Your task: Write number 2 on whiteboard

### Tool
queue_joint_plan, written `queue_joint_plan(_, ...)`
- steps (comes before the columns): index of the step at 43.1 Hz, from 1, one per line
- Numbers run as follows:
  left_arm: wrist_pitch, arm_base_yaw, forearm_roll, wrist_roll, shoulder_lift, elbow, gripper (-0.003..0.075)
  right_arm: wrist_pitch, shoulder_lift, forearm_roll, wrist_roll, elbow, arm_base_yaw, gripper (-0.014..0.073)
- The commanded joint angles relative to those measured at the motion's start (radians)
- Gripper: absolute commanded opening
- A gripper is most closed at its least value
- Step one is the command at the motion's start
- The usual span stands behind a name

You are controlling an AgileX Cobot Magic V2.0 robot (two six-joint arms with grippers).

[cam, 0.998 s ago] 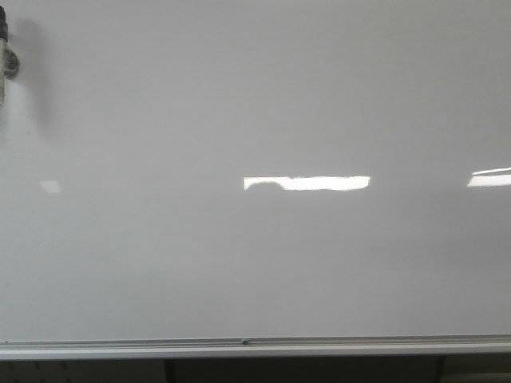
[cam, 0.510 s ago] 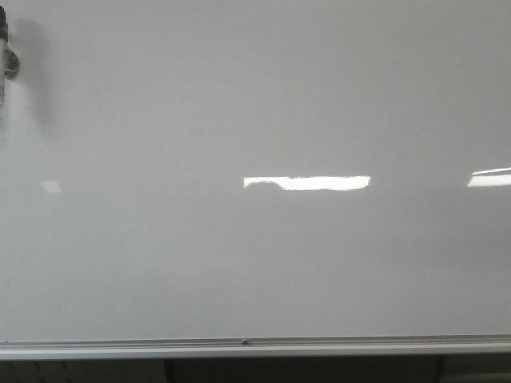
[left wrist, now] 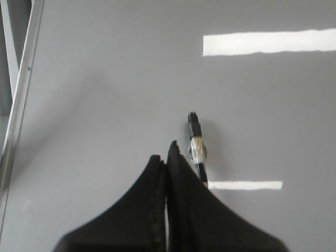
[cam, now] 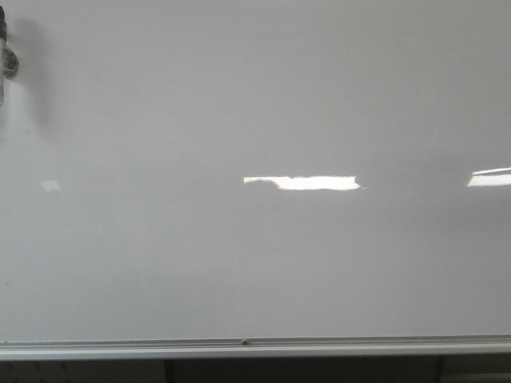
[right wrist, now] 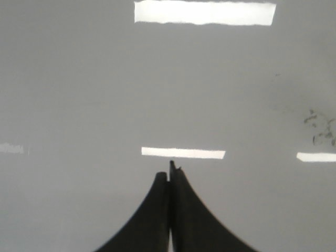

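The whiteboard (cam: 263, 104) is a large glossy white-grey board that fills the front view, with a silver frame edge (cam: 239, 345) along its near side. No number 2 shows on it in any view. In the left wrist view my left gripper (left wrist: 167, 152) is shut with nothing between its jaws. A marker (left wrist: 196, 143) with a black tip and a clear band lies on the board right beside its fingers. A small part of the marker (cam: 4, 60) shows at the far left edge of the front view. My right gripper (right wrist: 169, 170) is shut and empty over bare board.
Bright rectangular light reflections (cam: 302, 183) lie on the board. Faint dark smudges (right wrist: 320, 126) mark the board in the right wrist view. The board's metal frame (left wrist: 22, 94) runs along one side of the left wrist view.
The middle light reflection has become shorter at its right end. The marker at the left edge shows slightly less. Nothing has been drawn.
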Motion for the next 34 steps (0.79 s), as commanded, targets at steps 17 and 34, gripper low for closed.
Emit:
queue_joint_plan(17, 0.264, -0.006, 0.029, -0.005, 0.311, -0.407, -0.0020, 0.346, 0.331, -0.031, 0.000, -0.409, -0.002, -0.0080)
queue_joint_plan(34, 0.330, -0.006, 0.013, -0.005, 0.447, -0.415, -0.0020, 0.494, 0.494, -0.031, 0.000, -0.474, -0.002, -0.0080)
